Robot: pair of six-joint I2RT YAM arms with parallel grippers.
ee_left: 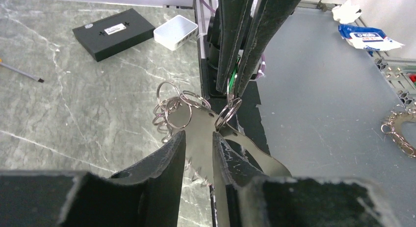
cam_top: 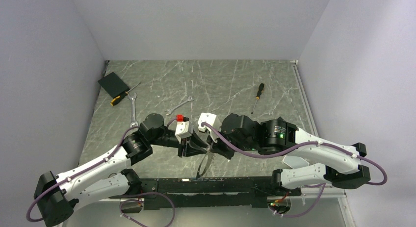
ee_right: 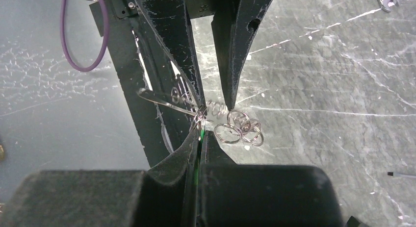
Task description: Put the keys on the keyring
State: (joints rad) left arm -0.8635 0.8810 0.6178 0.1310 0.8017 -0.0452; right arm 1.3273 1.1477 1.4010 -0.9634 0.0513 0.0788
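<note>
Top view: bright, even, diffuse light from overhead. Walls (cam_top: 196, 21) washed pale lilac. No hard shadows, only soft dark patches on counter (cam_top: 221, 80). Focus sharp throughout.

Left wrist cam: well lit. Jaws of left gripper (ee_left: 199, 135) at btm soft, out of focus. Silvery key (ee_left: 200, 151) looked mid-grey, surface detail visible.

Right wrist cam: dimmer, more contrast. Right gripper (ee_right: 200, 134) a blurred black mass at btm w/ thin green glow in its slit. Split rings (ee_right: 243, 126) threw small sparkles. White veins in counter flared.
</note>
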